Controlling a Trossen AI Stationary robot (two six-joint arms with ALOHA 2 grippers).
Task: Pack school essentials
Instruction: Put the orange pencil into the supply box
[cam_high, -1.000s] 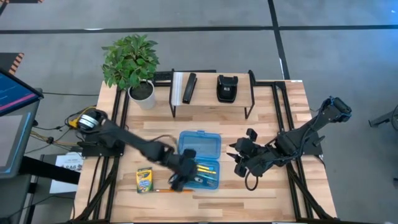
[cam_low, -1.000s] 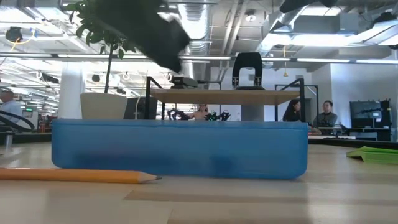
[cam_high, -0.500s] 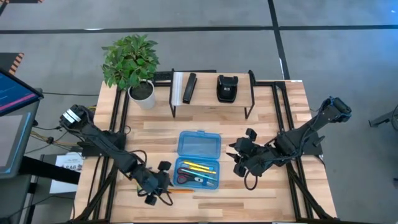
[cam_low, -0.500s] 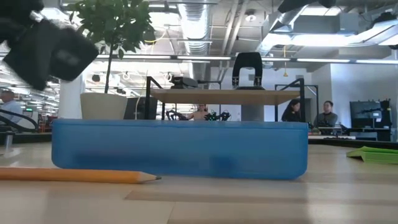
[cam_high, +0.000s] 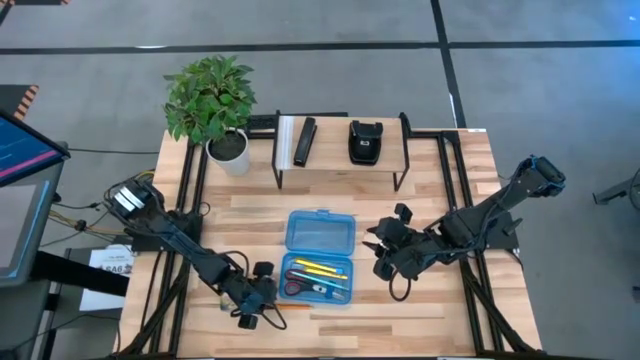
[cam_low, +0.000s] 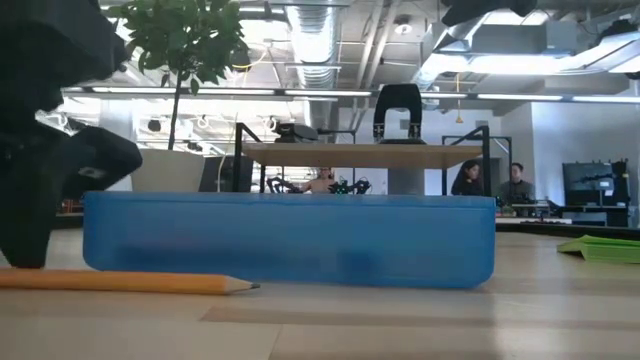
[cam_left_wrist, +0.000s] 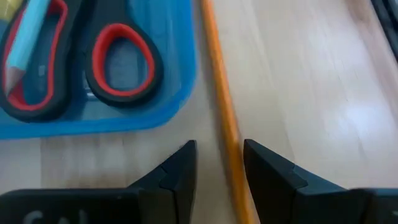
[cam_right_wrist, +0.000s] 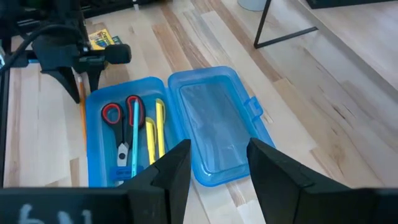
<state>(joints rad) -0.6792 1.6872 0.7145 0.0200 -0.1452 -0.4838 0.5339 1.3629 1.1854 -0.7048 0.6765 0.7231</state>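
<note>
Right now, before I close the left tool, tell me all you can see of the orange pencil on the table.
The orange pencil is a slim painted stick, sharpened tip bare. It lies flat on the wooden table, outside and alongside the open blue case, not touching it. The left tool is open, one finger on each side of it.

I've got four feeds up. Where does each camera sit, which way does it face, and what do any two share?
High view: above the table, looking straight down; both arms, left claw, right claw, blue pencil case.
Low view: at tabletop height, looking level across into the room; case wall, orange pencil, dark left arm.
Left wrist view: on the left wrist, looking down past its open fingers straddling the pencil; scissors in the case.
Right wrist view: on the right wrist, facing the open case and the left claw beyond.
Shared: all four show the case.
</note>
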